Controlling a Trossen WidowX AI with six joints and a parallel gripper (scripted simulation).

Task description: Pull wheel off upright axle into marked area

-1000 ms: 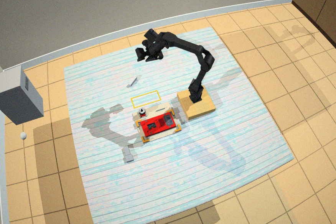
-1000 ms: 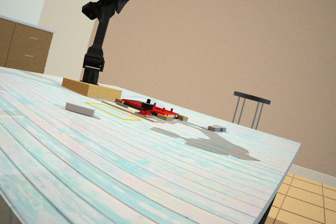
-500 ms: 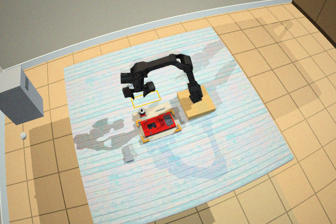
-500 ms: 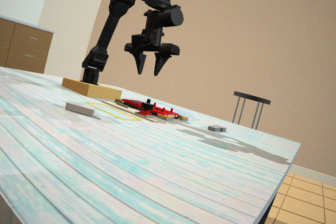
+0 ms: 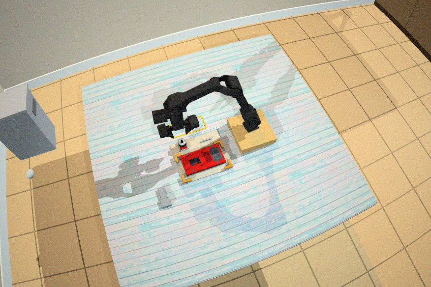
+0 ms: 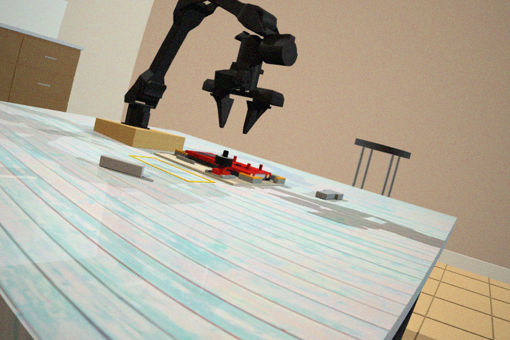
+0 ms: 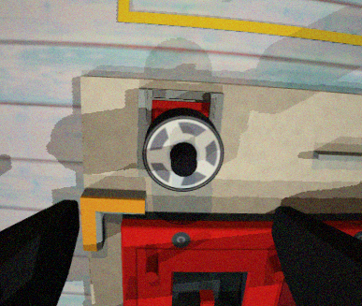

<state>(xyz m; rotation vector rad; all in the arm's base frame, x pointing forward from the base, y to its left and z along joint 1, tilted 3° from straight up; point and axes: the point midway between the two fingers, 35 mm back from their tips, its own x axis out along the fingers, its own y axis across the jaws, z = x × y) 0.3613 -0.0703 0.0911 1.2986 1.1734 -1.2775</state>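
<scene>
The wheel [image 5: 182,143] [image 6: 223,159] [image 7: 157,143] is seated on the upright axle [image 5: 181,140] [image 6: 225,152] [image 7: 183,159], whose black tip projects above the hub. A red support [image 5: 183,148] [image 6: 220,170] [image 7: 181,106] is located beneath the wheel, on a beige base board [image 5: 214,135] [image 6: 235,182] [image 7: 276,138]. Beside it, a red panel [image 5: 203,159] [image 6: 204,156] [image 7: 152,234] lies between orange-edged corner brackets [image 5: 185,179] [image 6: 251,177] [image 7: 112,205]. The marked area [image 5: 205,122] [image 6: 163,168] [image 7: 220,25], a yellow outline, is on the surface [image 5: 251,186] [image 6: 238,254] [image 7: 28,81] near the board. The pincer [image 5: 174,135] [image 6: 233,130] [image 7: 179,217] is positioned above the surface, fingers pointing downward, parted and grasping nothing. The arm [image 5: 201,89] [image 6: 170,50] is mounted on a wooden block [image 5: 264,137] [image 6: 157,140]. A grey block [image 6: 121,165] lies beyond the marked area from the board.
</scene>
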